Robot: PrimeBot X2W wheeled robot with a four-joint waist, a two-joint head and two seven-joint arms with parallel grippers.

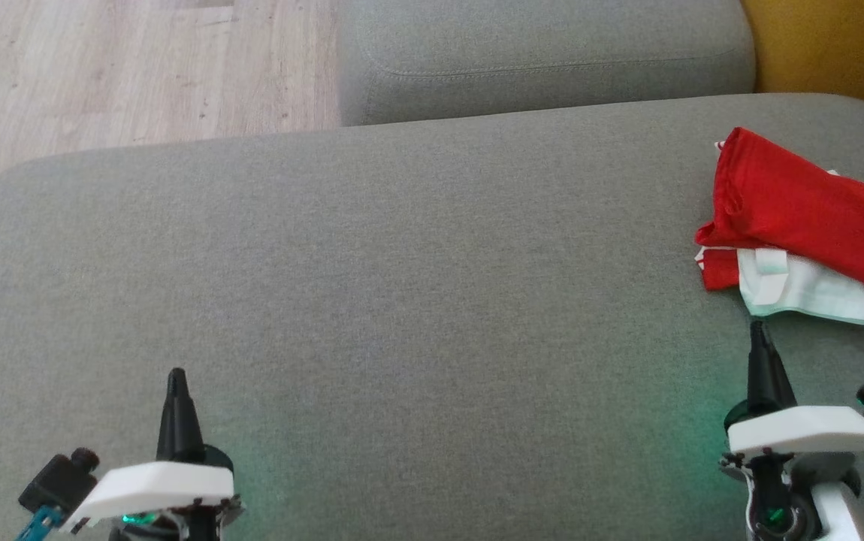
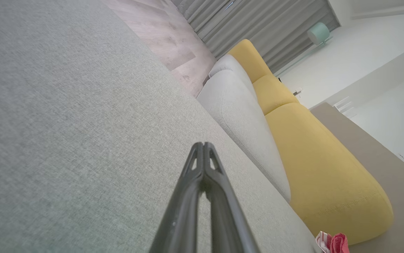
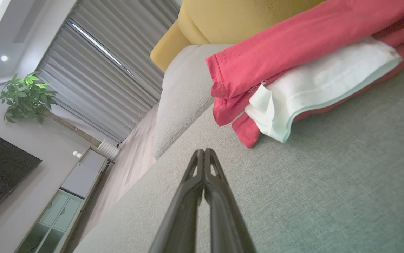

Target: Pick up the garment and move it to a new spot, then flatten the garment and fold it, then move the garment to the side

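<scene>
Head view: folded red-and-white garment lay at the right edge of the grey sofa cushion, just beyond the tip of the right gripper, apart from it. Left gripper stood well apart from the garment, at the lower left. Both grippers' fingers were pressed together, holding nothing.

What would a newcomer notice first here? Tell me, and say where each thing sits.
The red and white garment stands out, lying loosely folded at the right edge of the wide grey cushion. In the head view, the left pincer at lower left and the right pincer, just short of the garment, are both shut and empty.
</scene>
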